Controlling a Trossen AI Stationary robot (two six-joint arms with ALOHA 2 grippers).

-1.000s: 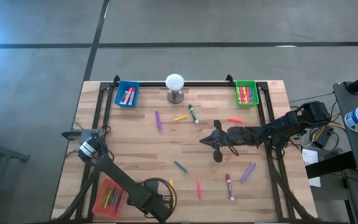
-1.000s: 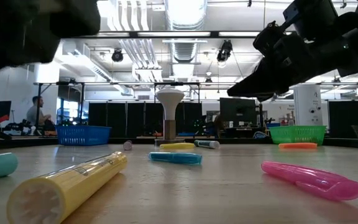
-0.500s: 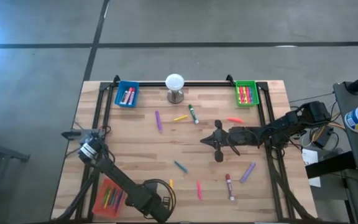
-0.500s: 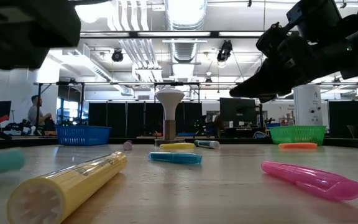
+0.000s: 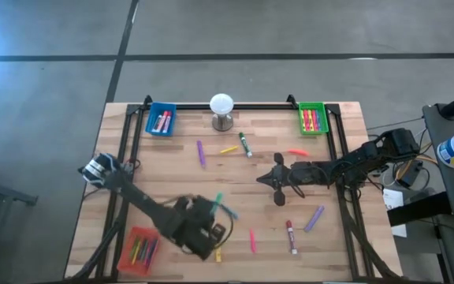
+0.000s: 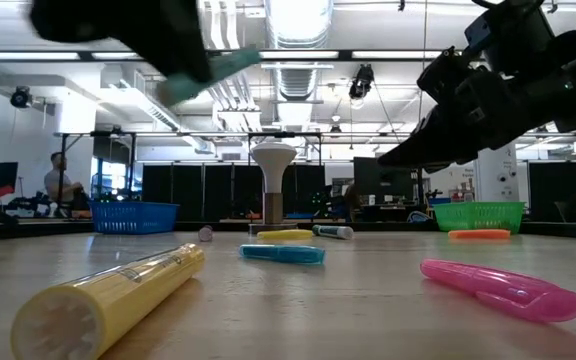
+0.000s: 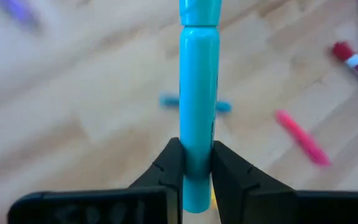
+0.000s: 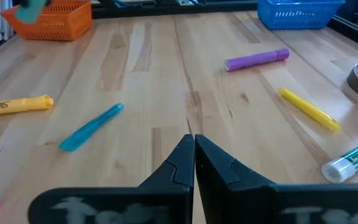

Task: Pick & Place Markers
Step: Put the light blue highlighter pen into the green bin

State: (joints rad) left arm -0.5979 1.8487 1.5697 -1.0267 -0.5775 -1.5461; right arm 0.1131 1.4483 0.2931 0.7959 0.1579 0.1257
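A teal marker (image 7: pixel 199 74) is off the table, with my left gripper (image 7: pixel 197 149) shut on it above the table's near middle (image 5: pixel 211 210). Under it a blue marker (image 5: pixel 230 213) lies flat. Other markers lie loose on the wood: purple (image 5: pixel 201 152), yellow (image 5: pixel 228 149), green-and-white (image 5: pixel 245 144), orange (image 5: pixel 298 152), pink (image 5: pixel 252 241), red (image 5: pixel 291 237), a second purple one (image 5: pixel 314 218), and a yellow one (image 6: pixel 108 300) at the near edge. My right gripper (image 5: pixel 260 180) hangs shut right of the middle, holding nothing. My left gripper pinches the teal marker's barrel (image 7: pixel 197 134) between its two fingers (image 7: pixel 171 167), close to one end, which pokes out behind them. The fingers slant down from the near left. The rest of the marker sticks out past the fingertips, tilted and clear of the table.
A blue tray (image 5: pixel 161 120) and a green tray (image 5: pixel 312 118) stand at the far edge, each with markers in it. A red tray (image 5: pixel 139 249) sits at the near left corner. A white ball on a metal stand (image 5: pixel 221 110) stands at the far middle.
My left gripper has taken the teal marker from the table's near edge and lifted it clear. It has risen and gone toward the table's middle, rolling its wrist. The marker lay flat before and now stands tilted in the air. The right arm has kept still.
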